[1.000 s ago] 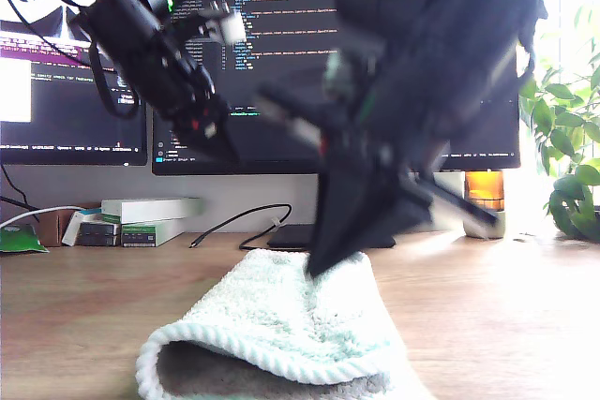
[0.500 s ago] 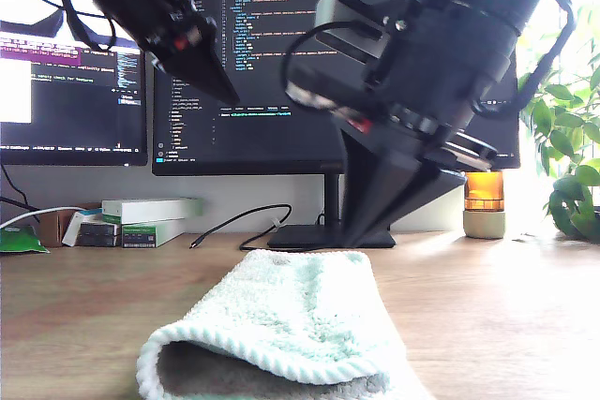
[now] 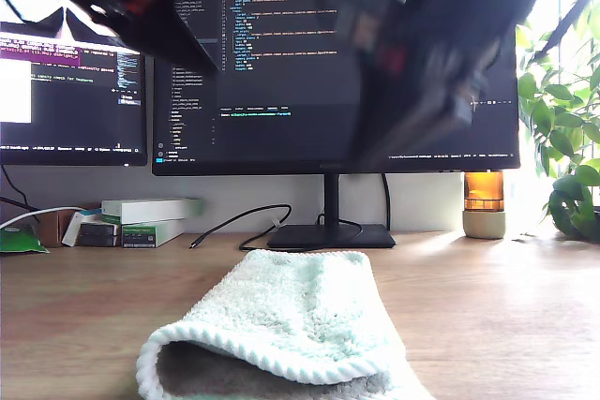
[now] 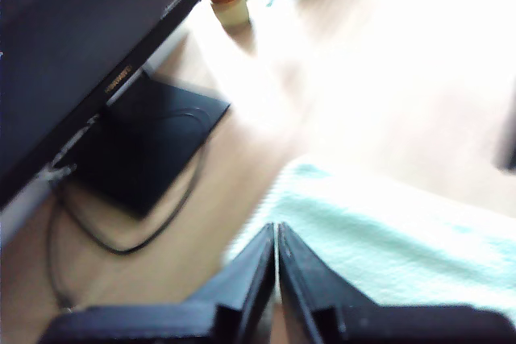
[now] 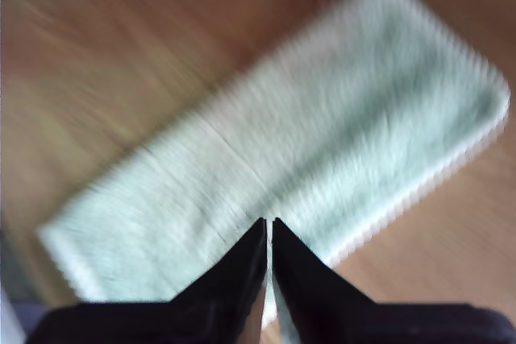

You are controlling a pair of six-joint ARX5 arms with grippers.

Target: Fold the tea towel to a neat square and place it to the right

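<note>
The tea towel lies folded into a long pale mint strip on the wooden desk, its ribbed whitish hem curling at the near end. It also shows in the first wrist view as the tea towel and from above in the second wrist view as the tea towel. My first gripper is shut with nothing in it, above one end of the towel. My second gripper is shut and empty, high over the strip's long edge. In the exterior view two blurred arms hang raised above the towel, touching nothing.
Two monitors stand at the back, with a black monitor stand just behind the towel. Stacked boxes and a black cable lie at the exterior view's left. An orange lamp and a plant are at its right.
Both arms have lifted up and away. The arm at the exterior view's right, whose fingertips were down at the towel's far end, is now well above it. The towel has not moved.
</note>
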